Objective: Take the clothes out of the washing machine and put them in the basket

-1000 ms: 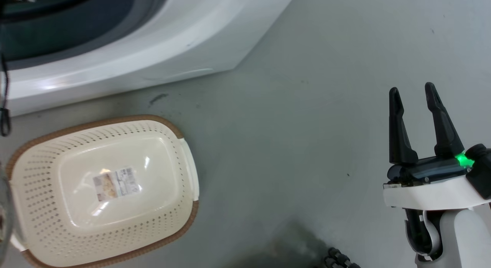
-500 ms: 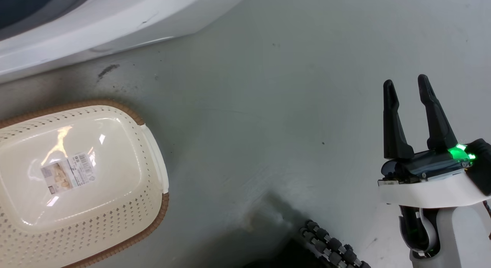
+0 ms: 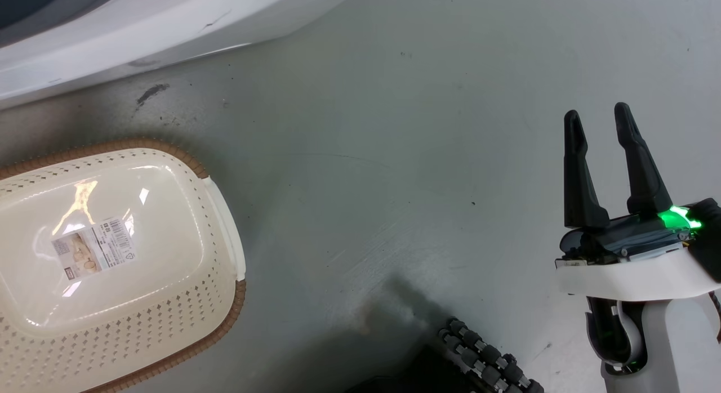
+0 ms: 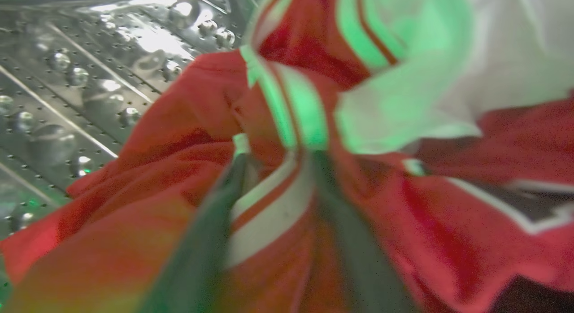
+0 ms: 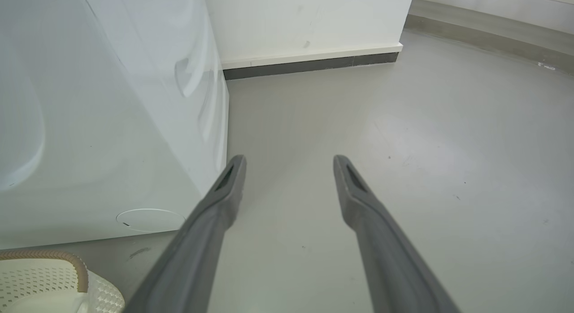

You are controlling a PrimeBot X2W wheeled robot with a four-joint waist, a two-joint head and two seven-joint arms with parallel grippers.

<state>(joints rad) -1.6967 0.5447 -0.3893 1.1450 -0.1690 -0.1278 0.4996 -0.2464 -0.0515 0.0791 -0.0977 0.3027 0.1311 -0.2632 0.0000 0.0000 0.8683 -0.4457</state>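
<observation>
Closing on a fold of white-striped trim, the left gripper has its jaws partly drawn in on the bright red soft fabric clothes. These lie heaped inside the perforated steel drum of the large white front-loading washing machine. That view is blurred, so I judge the placing from how the cloth bunches at the tips. The stuff looks limp and light; I'd expect it to sag, trail and drag its neighbours along, and perhaps catch on the way out. Whether it is damp I cannot tell. The doubled trim band seems a fair place to grip, thicker than a single loose edge.

Over on the other side, the right gripper holds nothing. Its jaws are spread, and it hangs above the smooth grey floor off the machine's front corner.

The low cream-white perforated plastic basket with a brown woven-look rim sits on the floor just before the machine. It is well apart from the right gripper, and a paper label shows on its bottom. The floor is scuffed, with a dark smear near the machine's foot. Beyond stands a white wall with dark skirting.
</observation>
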